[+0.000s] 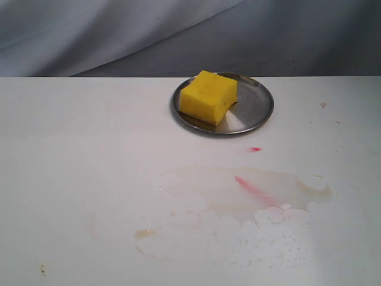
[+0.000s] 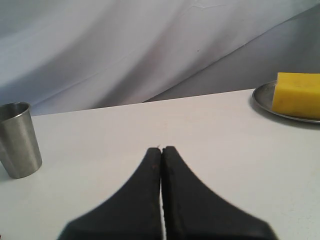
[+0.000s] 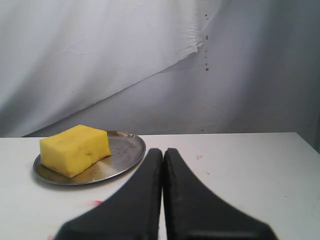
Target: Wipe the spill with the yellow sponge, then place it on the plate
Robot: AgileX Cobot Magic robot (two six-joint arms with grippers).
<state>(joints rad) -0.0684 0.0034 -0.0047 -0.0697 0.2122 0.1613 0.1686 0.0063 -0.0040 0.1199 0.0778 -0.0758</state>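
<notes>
The yellow sponge (image 1: 208, 96) lies on the round silver plate (image 1: 256, 110) at the back of the white table. Nothing touches it. The sponge (image 3: 75, 148) and plate (image 3: 122, 152) also show in the right wrist view, and the sponge (image 2: 297, 95) on the plate's rim (image 2: 262, 97) in the left wrist view. The spill (image 1: 238, 217) is a wide thin watery smear with tan edges in front of the plate. Neither arm appears in the exterior view. My left gripper (image 2: 162, 148) is shut and empty. My right gripper (image 3: 163, 150) is shut and empty, short of the plate.
A pink-red streak (image 1: 250, 186) crosses the smear and a small red mark (image 1: 255, 149) lies near the plate. A steel cup (image 2: 19, 140) stands on the table in the left wrist view. Grey cloth (image 1: 119, 30) hangs behind the table's back edge.
</notes>
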